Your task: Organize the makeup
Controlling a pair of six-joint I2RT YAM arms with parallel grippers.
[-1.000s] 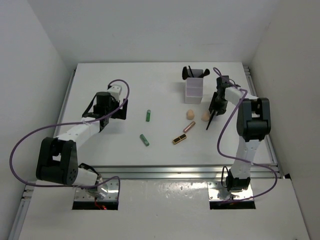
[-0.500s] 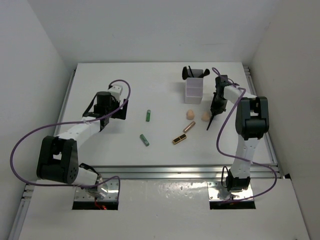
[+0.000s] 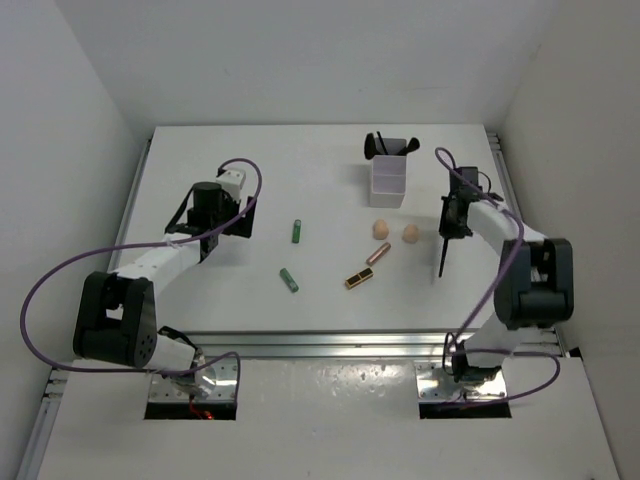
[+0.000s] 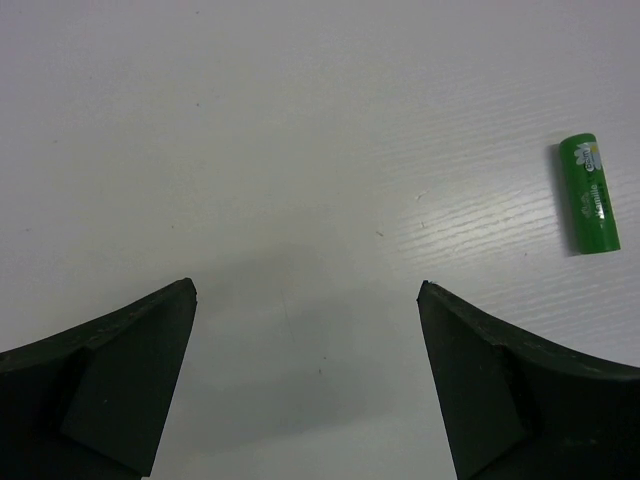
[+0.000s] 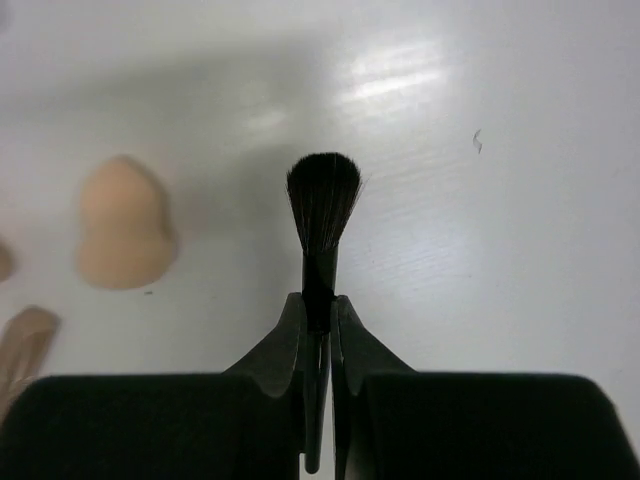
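Swung rightward since before, right hand [image 5: 318, 310] pinches the black brush [image 5: 323, 195]; left hand [image 4: 306, 287] gapes wide, empty.

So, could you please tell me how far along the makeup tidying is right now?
Done: some black brushes stand in the white box. In hand: the right tool is shut on another brush. To do: two green tubes, a lipstick, a rose-gold tube and two sponges lie loose on the table; the left tool hangs open and empty.
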